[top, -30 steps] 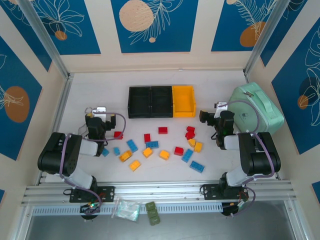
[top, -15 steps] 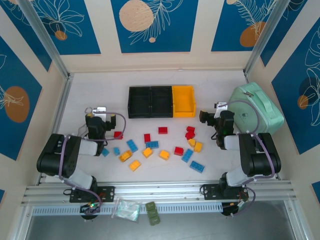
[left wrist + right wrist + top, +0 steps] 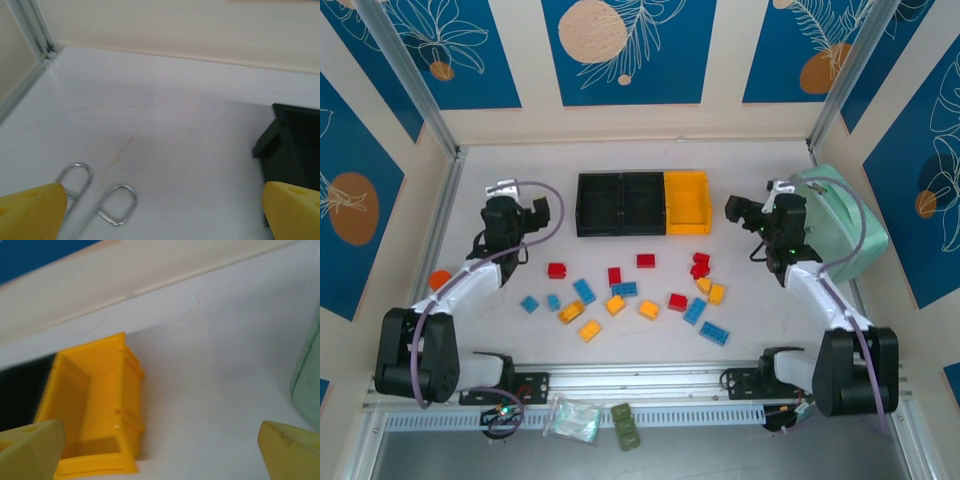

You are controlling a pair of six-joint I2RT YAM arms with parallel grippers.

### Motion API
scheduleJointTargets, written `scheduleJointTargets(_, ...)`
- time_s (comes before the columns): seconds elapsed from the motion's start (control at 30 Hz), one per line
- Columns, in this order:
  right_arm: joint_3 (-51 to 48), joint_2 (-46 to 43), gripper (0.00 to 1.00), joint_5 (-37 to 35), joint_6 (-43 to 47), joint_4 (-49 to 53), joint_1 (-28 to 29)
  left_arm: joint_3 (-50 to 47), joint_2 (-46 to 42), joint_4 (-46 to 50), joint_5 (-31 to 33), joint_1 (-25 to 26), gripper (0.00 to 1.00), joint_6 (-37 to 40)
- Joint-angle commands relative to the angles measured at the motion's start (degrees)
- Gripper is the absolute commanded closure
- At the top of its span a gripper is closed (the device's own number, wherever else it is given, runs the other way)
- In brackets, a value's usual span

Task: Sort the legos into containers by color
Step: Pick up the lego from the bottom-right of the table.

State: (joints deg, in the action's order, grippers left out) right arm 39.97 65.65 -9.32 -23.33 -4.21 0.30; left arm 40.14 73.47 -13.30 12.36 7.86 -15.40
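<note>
Red, light blue and yellow-orange legos lie scattered on the white table, among them a red one (image 3: 557, 270), a blue one (image 3: 713, 333) and a yellow one (image 3: 589, 330). Behind them stand the containers in a row: two black bins (image 3: 621, 204) and a yellow bin (image 3: 687, 202). My left gripper (image 3: 540, 212) hovers open left of the black bins, with nothing between its yellow fingertips (image 3: 30, 212). My right gripper (image 3: 734, 210) is open and empty right of the yellow bin (image 3: 90, 410). A black bin's corner (image 3: 295, 145) shows on the right of the left wrist view.
A mint-green case (image 3: 835, 215) sits just right of my right gripper, its edge (image 3: 307, 370) near the right fingertip. Two metal wire loops (image 3: 95, 200) lie on the table under my left gripper. Olive-green blocks (image 3: 625, 425) and a plastic bag (image 3: 570, 418) rest by the near rail.
Both arms have raised their grippers. My left gripper rose left of the black bins; my right gripper rose beside the yellow bin. Both stayed open.
</note>
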Motion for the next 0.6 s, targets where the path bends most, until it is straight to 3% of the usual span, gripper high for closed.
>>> scheduleJointTargets(0.0,3.5,-2.8,0.09,12.1,-12.1,17.0,-3.7,1.7,-2.0,10.7,-12.4,-0.6,0.01,-12.5)
scheduleJointTargets(0.1,4.8,-4.5,0.20,14.8,-14.4,25.1,-3.7,1.0,-3.0,11.5,-21.9,-0.4,0.00,-15.5)
scheduleJointTargets(0.27,10.6,-1.9,0.33,12.4,-13.9,46.1,0.1,3.6,-3.5,23.6,-32.4,1.4,0.18,-16.0)
scheduleJointTargets(0.4,10.9,-0.4,0.34,5.9,-14.9,54.3,5.8,4.6,-4.5,32.6,-35.3,6.1,0.23,-14.3)
scheduleJointTargets(0.57,8.7,-0.1,0.39,3.2,-18.5,57.7,13.1,3.1,-8.3,37.8,-31.4,16.5,0.26,-14.8)
